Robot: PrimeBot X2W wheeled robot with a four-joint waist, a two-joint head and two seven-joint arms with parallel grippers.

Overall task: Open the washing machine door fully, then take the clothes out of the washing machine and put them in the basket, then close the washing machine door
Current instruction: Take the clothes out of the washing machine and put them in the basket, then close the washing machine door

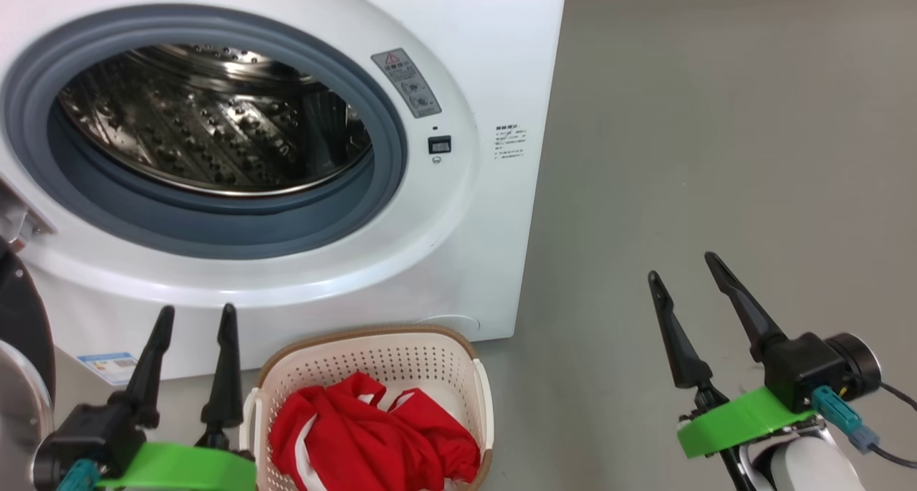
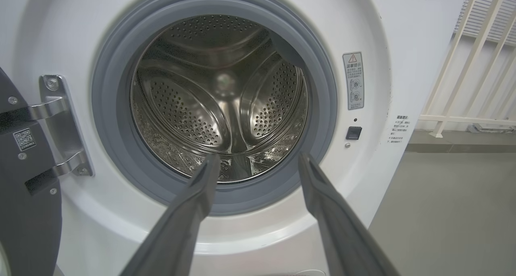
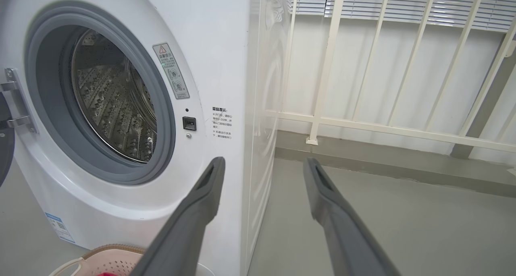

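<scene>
Washing machine door (image 1: 21,319): open, hung on hinge (image 2: 60,127) at 9 o'clock of drum (image 2: 217,98) mouth. Seen near edge-on at left border of head view, long axis upright.

Drum: no garment seen inside.

Clothes (image 1: 372,434): piled in basket (image 1: 401,358), on floor (image 1: 645,118) at 6 o'clock of washing machine (image 1: 466,46) front.

Left gripper (image 1: 198,312): released, holding nothing, just beside basket at its 9 o'clock. Door near, at 9 o'clock from it.

Right gripper (image 1: 682,266): released, holding nothing, well apart at 3 o'clock, with basket between it and door.

Judged remaining step: closing. Assign to left arm as nearer. Push outer face from 9 toward 3 o'clock, keeping clear of hinge side.
</scene>
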